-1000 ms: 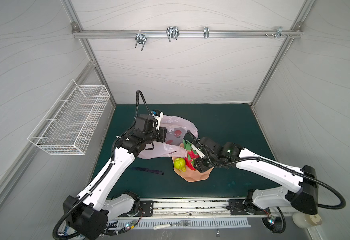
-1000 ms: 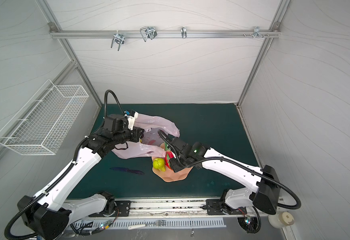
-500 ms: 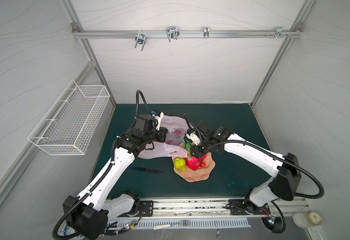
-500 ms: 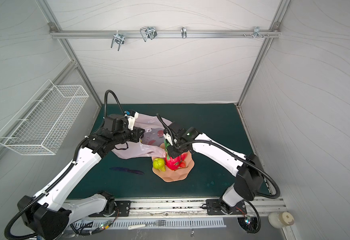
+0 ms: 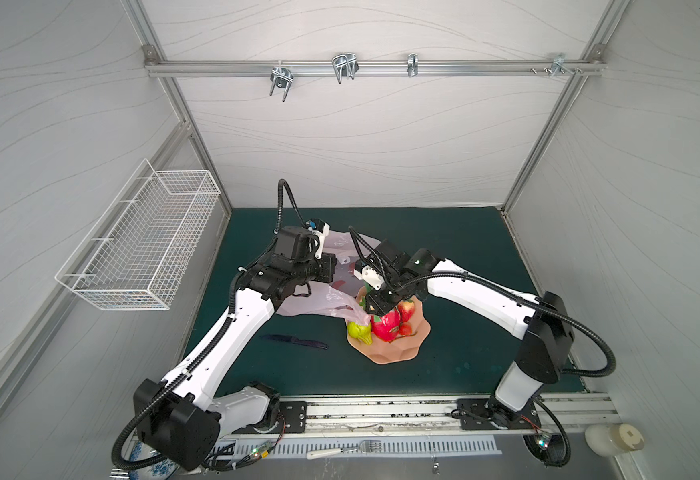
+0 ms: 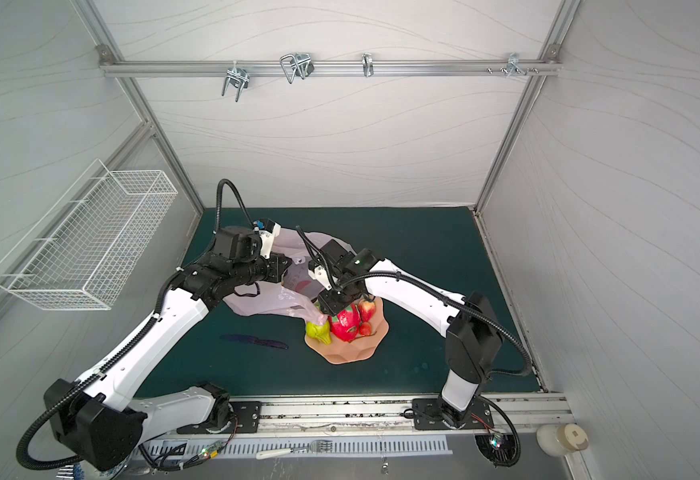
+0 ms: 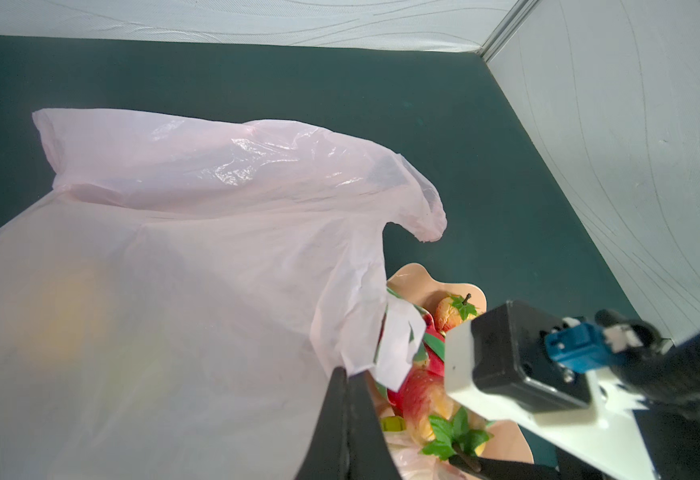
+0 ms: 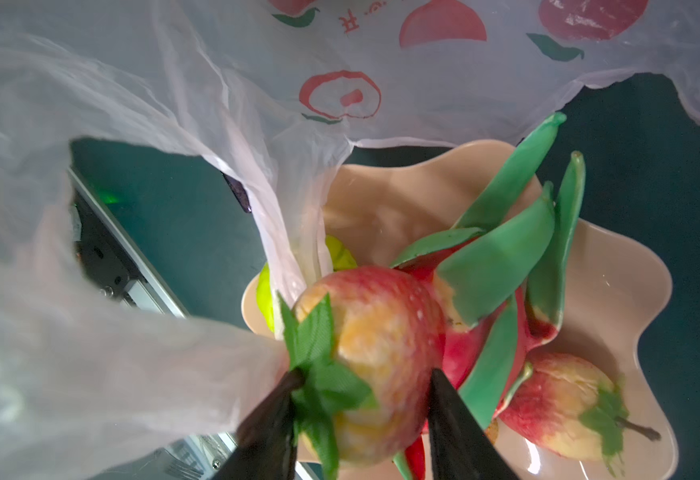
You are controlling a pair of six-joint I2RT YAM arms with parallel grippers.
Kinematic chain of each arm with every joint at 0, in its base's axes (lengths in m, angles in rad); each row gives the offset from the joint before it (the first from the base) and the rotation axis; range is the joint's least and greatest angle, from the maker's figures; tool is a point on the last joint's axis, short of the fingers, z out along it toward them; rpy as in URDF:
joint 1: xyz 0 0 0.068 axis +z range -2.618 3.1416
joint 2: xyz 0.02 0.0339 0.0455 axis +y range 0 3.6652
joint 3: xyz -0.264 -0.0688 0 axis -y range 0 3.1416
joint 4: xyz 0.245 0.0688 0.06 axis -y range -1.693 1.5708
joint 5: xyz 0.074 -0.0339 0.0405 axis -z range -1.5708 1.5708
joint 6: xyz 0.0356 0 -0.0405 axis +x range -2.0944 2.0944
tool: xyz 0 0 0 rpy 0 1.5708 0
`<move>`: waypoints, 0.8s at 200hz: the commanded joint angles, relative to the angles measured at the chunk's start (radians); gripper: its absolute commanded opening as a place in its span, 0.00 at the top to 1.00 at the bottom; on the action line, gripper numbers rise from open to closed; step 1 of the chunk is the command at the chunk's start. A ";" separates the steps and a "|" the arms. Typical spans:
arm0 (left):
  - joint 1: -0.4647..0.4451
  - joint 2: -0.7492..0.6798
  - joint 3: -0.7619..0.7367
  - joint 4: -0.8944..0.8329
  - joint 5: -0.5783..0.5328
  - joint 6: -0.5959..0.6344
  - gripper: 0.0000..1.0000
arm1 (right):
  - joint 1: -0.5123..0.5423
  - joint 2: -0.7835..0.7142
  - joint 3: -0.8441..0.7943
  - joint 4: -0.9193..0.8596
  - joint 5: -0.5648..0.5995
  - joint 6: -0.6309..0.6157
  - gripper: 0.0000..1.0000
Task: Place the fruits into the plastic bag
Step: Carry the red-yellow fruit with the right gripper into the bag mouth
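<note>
Since the plastic bag (image 5: 312, 297) sags on the mat (image 5: 464, 257) touching the peach bowl (image 5: 394, 359), held only where the left gripper (image 7: 346, 376) is pinched tight on one edge, its mouth looks slack; a dropped fruit could land on the film and roll away; a handle loop (image 8: 285, 232) draped over the bowl's green fruit (image 5: 355, 330) might snag; the dragon fruit (image 5: 385, 326) sits in the bowl, and close against it the right gripper (image 8: 364, 376) is clamped on a strawberry (image 8: 381, 332), whose rounded skin could slip. White panelled walls (image 5: 340, 145) enclose the dark green mat; a knife (image 5: 294, 340) lies near the bowl.
</note>
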 commanded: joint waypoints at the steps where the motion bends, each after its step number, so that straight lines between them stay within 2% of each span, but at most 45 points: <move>1: 0.003 0.008 0.055 0.042 0.015 -0.003 1.00 | 0.007 0.035 0.027 -0.026 -0.038 -0.023 0.76; 93: 0.003 0.019 0.064 0.054 0.023 0.002 1.00 | -0.020 0.139 0.154 -0.058 -0.087 -0.053 0.78; 160: 0.003 0.022 0.065 0.054 0.024 0.005 1.00 | -0.045 0.182 0.214 -0.067 -0.172 -0.029 0.78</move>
